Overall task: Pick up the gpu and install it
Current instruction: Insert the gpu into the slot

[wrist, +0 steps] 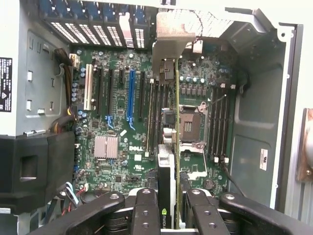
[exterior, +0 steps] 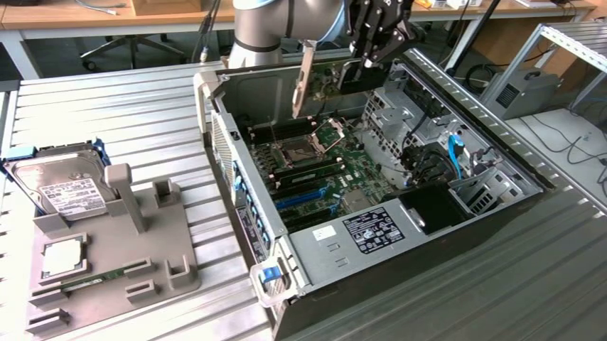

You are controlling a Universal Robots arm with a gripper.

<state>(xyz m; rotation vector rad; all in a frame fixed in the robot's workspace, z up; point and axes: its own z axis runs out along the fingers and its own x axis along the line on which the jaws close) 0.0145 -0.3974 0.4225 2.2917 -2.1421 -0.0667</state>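
My gripper [exterior: 372, 57] hangs above the back part of the open computer case [exterior: 227, 135] and is shut on the gpu [exterior: 328, 77]. The card stands on edge, with its tan-silver bracket [exterior: 305, 74] pointing down towards the motherboard [exterior: 365, 170]. In the wrist view the gpu [wrist: 165, 171] shows edge-on between my two fingers [wrist: 146, 208], and my gripper [wrist: 169, 203] clamps it from both sides. Its bracket [wrist: 171, 46] reaches towards the case's rear slot openings. The card floats above the motherboard [wrist: 112, 117], over the edge of the processor socket and the memory slots next to it.
A grey holder tray [exterior: 161, 249] lies on the slatted metal table at the exterior view's left, carrying a silver hard drive [exterior: 62, 188], a processor chip [exterior: 62, 259] and a green RAM stick [exterior: 95, 277]. A drive cage and cables [exterior: 455, 160] fill the case's side at the exterior view's right.
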